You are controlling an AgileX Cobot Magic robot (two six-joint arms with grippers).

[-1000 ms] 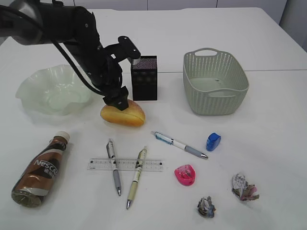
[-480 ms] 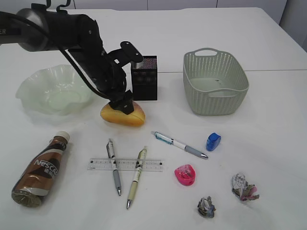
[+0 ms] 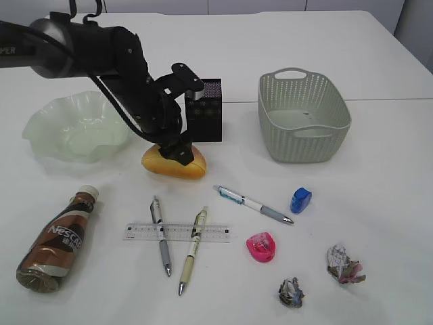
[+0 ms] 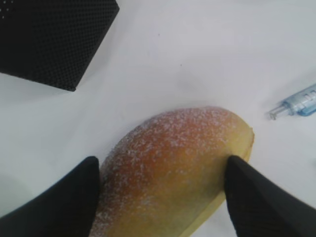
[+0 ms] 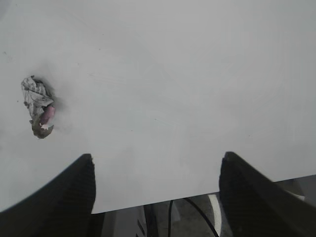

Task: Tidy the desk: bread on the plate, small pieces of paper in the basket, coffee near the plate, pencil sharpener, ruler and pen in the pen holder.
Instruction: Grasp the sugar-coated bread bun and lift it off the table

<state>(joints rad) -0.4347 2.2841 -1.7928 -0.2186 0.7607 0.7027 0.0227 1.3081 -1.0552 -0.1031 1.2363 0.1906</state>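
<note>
While left claw [image 4: 163,197] straddles bread [image 4: 173,173] (spread) | bottle [image 3: 57,240] reads NESCAFE

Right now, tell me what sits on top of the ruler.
Two pens lie across the ruler, side by side, tips towards the camera. The ruler's markings show between and beside them; the strips under the pen barrels are covered.

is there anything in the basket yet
No, the basket looks empty in the exterior view, and both paper balls lie on the table.
</note>
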